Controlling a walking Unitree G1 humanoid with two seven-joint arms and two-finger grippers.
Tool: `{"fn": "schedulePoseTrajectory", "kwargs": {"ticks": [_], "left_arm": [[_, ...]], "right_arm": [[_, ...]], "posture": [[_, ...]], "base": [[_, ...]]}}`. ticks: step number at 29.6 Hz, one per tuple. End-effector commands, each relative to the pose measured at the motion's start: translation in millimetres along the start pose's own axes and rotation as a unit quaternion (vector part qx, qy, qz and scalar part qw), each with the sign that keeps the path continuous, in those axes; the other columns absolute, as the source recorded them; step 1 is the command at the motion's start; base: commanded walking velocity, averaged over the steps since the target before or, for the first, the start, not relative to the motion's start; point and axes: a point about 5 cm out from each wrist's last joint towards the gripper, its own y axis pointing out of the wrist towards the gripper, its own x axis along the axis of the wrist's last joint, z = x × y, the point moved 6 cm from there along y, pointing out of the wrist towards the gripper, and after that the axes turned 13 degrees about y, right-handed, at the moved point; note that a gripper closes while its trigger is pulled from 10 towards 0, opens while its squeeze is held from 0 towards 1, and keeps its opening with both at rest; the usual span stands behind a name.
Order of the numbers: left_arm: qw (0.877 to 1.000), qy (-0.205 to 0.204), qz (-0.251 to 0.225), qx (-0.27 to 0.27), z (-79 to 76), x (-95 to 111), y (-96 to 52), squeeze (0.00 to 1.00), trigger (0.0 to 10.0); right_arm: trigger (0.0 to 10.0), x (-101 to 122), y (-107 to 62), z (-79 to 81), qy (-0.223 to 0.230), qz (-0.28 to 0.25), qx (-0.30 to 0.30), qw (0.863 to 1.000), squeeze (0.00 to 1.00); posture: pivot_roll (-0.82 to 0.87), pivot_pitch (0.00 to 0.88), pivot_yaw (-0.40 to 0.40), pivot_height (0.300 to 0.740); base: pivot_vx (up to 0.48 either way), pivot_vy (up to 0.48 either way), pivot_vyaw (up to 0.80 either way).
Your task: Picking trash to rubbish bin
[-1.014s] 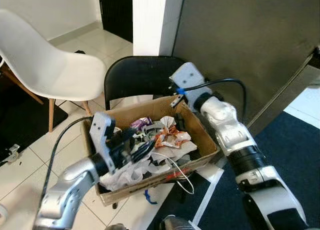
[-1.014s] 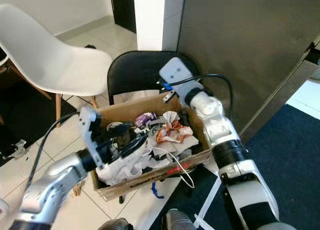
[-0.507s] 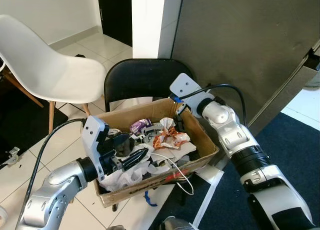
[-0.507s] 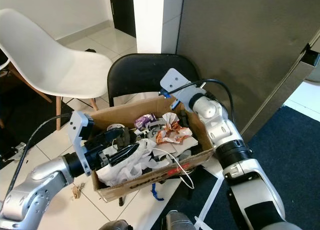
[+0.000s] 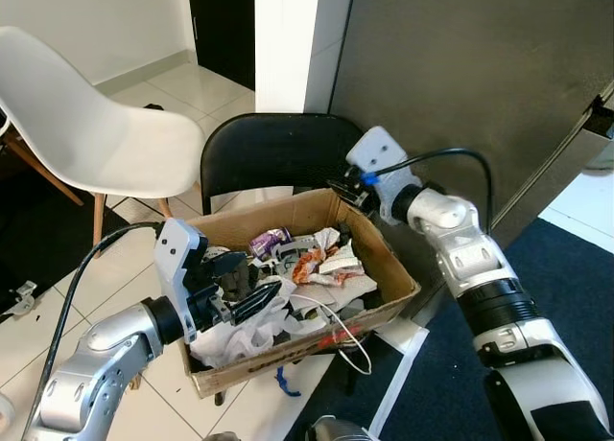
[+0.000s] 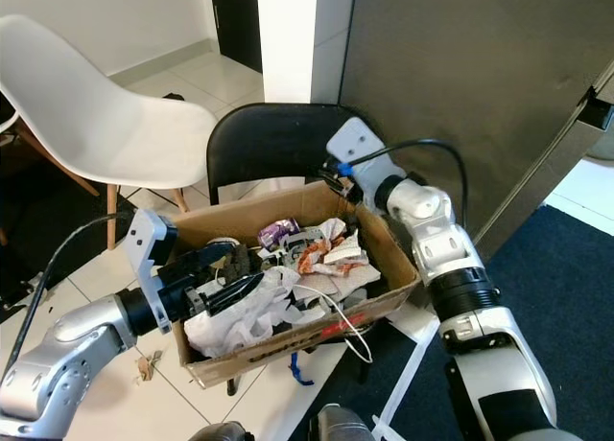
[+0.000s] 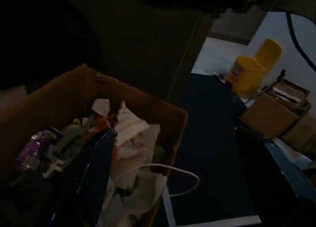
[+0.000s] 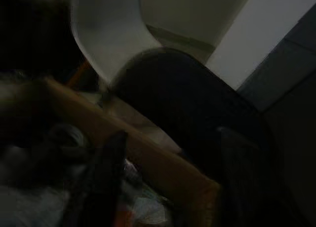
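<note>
A cardboard box (image 6: 379, 238) heaped with crumpled trash (image 6: 321, 254) sat before a black chair (image 6: 269, 144), left gripper (image 6: 223, 273) at its nine o'clock, right gripper (image 6: 338, 184) at one

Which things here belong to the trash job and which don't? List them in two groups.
Job:
cardboard box holding the trash
crumpled wrappers
purple can
white cord
left gripper
right gripper

Lying about:
black chair
white chair
yellow container
dark rug
</note>
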Motion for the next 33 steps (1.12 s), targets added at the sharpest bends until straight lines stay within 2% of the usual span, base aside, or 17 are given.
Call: {"fn": "schedulePoseTrajectory", "kwargs": {"ticks": [1,2,3,5,8,9,11,13,14,15,23,33], "left_arm": [[1.0,0.012,-0.014,0.014,3.9,5.8,8.6,0.0,10.0],[0.999,0.013,-0.028,0.028,8.1,10.9,15.4,0.0,10.0],[0.999,0.013,-0.033,0.033,9.5,12.6,18.0,0.0,10.0],[0.997,0.014,-0.045,0.055,16.4,16.8,26.3,0.0,10.0],[0.994,0.002,-0.056,0.096,29.5,20.4,39.0,0.0,10.0],[0.994,0.002,-0.056,0.096,29.5,20.4,39.0,0.0,10.0],[0.991,0.007,-0.065,0.116,35.9,24.8,43.6,0.0,10.0],[0.99,0.003,-0.071,0.124,38.8,26.6,45.2,0.0,10.0],[0.987,-0.008,-0.082,0.135,43.5,29.5,48.5,0.0,10.0],[0.987,-0.007,-0.084,0.137,44.3,30.3,50.0,0.0,10.0],[0.988,0.004,-0.085,0.127,40.3,31.2,63.3,0.0,10.0],[0.988,0.0,-0.089,0.127,41.0,30.9,67.1,0.0,10.0]], "right_arm": [[10.0,17.5,-7.7,-0.6,0.071,-0.049,0.018,0.996,0.0],[10.0,22.3,-11.8,2.3,0.124,-0.075,0.03,0.989,0.0],[10.0,22.4,-12.6,4.0,0.14,-0.082,0.033,0.986,0.0],[10.0,18.0,-12.4,19.4,0.162,-0.093,0.052,0.981,0.0],[10.0,10.4,-7.0,52.6,0.198,-0.109,0.091,0.97,0.0],[10.0,10.4,-7.0,52.6,0.198,-0.109,0.091,0.97,0.0],[10.0,4.1,-1.8,63.6,0.218,-0.102,0.105,0.965,0.0],[10.0,6.1,-0.5,63.7,0.231,-0.107,0.109,0.961,0.0],[10.0,8.1,1.2,55.3,0.239,-0.105,0.097,0.96,0.0],[10.0,7.4,1.9,53.8,0.243,-0.101,0.094,0.96,0.0],[10.0,7.7,-0.6,54.4,0.256,-0.104,0.092,0.957,0.0],[10.0,7.0,0.9,57.1,0.25,-0.093,0.1,0.959,0.0]], "posture": [[0.01,0.0,-0.059,0.74],[0.01,0.0,-0.056,0.74],[0.01,0.0,-0.056,0.74],[0.0,0.0,-0.055,0.74],[-0.01,0.0,-0.046,0.74],[-0.01,0.0,-0.046,0.74],[0.0,0.0,-0.05,0.74],[-0.01,0.0,-0.05,0.74],[-0.01,0.0,-0.043,0.74],[-0.02,0.0,-0.046,0.74],[-0.03,0.0,-0.035,0.74],[-0.02,0.0,-0.041,0.74]], "base": [[0.0,0.0,0.0],[0.0,0.0,0.0],[0.0,0.0,0.0],[0.0,0.0,0.0],[0.0,0.0,0.0],[0.0,0.0,0.0],[0.0,0.0,0.0],[0.0,0.0,0.0],[0.0,0.0,0.0],[0.0,0.0,0.0],[0.0,0.0,0.0],[0.0,-0.367,0.0]]}}
